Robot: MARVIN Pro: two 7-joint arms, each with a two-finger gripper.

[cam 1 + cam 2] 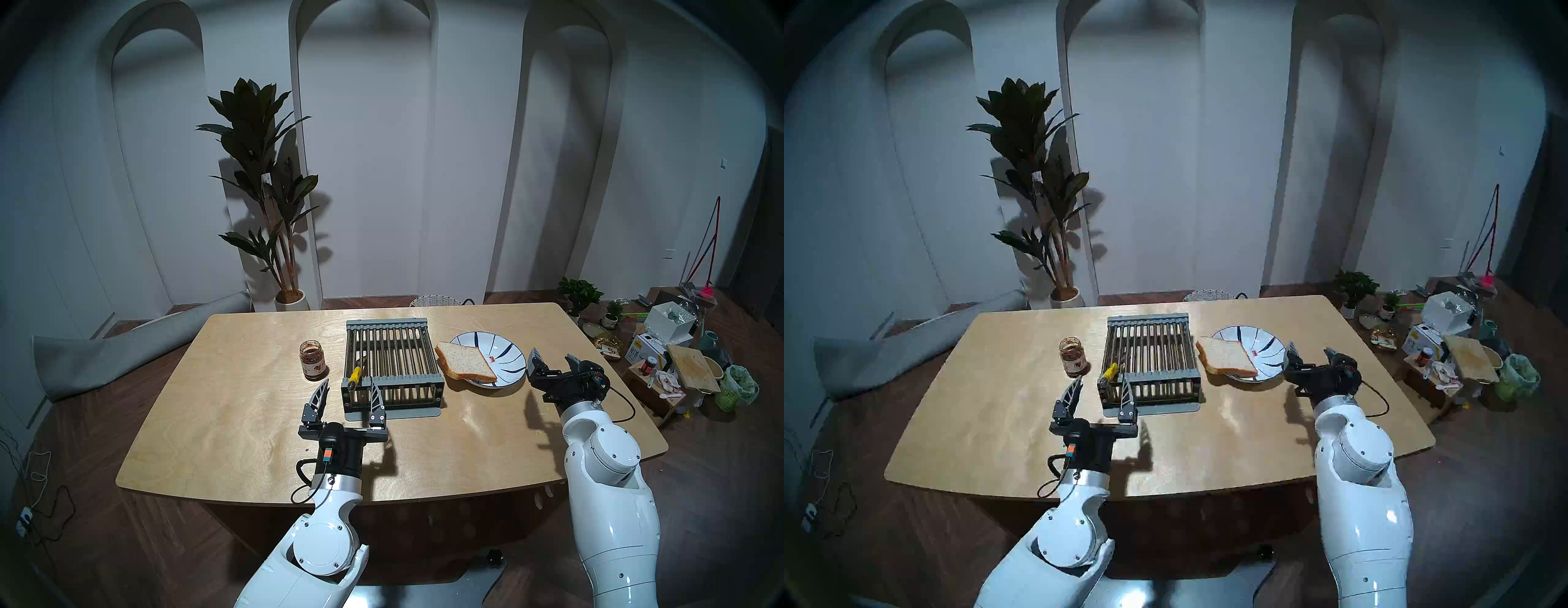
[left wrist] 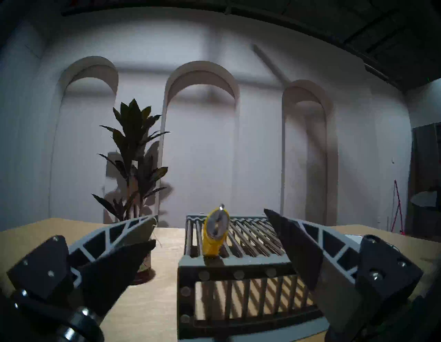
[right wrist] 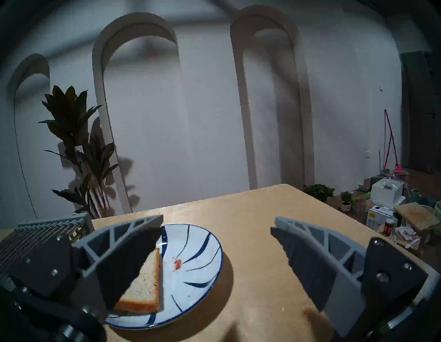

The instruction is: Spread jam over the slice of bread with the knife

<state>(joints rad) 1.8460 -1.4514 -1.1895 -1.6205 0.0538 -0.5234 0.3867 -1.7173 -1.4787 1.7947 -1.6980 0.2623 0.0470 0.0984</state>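
Over on the left stands the jam jar (image 1: 313, 359), lidless on the table (image 1: 237, 424) just left of the grey rack (image 1: 392, 365), and that is the first worry: the left claw (image 1: 344, 397) hangs right beside it, so a sideways drift could tip the glass. The knife (image 1: 355, 373) lies across the rack's near left corner, yellow handle poking toward the robot, blade out over the bars; a reach that comes in too low could hit the rack's front rail, and a pinch on the rounded handle end could roll it or push it down between the bars. The left claw is spread wide and empty, its tips just short of the handle, touching nothing. Moving right, the slice of bread (image 1: 466, 361) sits half on the striped plate (image 1: 505, 352), overhanging the left rim, so a firm spreading stroke could slide it off. Far right, the right claw (image 1: 551, 363) hangs just beside the plate, equally wide, holding nothing.
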